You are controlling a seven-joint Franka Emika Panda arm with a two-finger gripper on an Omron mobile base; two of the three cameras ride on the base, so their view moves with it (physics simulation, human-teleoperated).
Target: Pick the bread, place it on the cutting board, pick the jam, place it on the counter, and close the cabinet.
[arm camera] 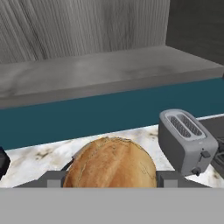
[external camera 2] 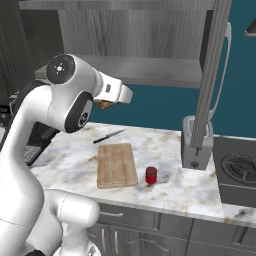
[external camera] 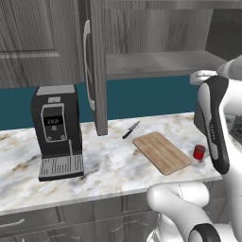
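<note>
So the gripper (arm camera: 111, 177) is clamped on the bread (arm camera: 111, 164), a round golden-brown loaf piece with a cracked, darker crust that sits right between the two grey fingers (arm camera: 52, 179) in the hand view, pressed on both sides. From the right base view you can just see a sliver of that bread (external camera 2: 105, 104) tucked under the white hand, held up in the air in front of the open cabinet shelf (external camera 2: 145, 67), well above the marble counter (external camera 2: 170, 185). Below the gripper and a bit toward the robot lies the wooden cutting board (external camera 2: 116, 165), flat on the counter with nothing on it. The red jam jar (external camera 2: 151, 175) stands upright on the counter just beside the board's near right corner, not touching it as far as I can tell. A black-handled knife (external camera 2: 109, 136) lies on the marble just past the board's far edge, roughly under the hand. Past the gripper to the right there's a silver toaster (arm camera: 188, 142) on the counter. The cabinet door (external camera: 97, 66) hangs wide open with its long silver handle (external camera: 88, 66) showing, and in the left base view a black coffee machine (external camera: 56, 130) sits off to the left of it, well away from the hand.
</note>
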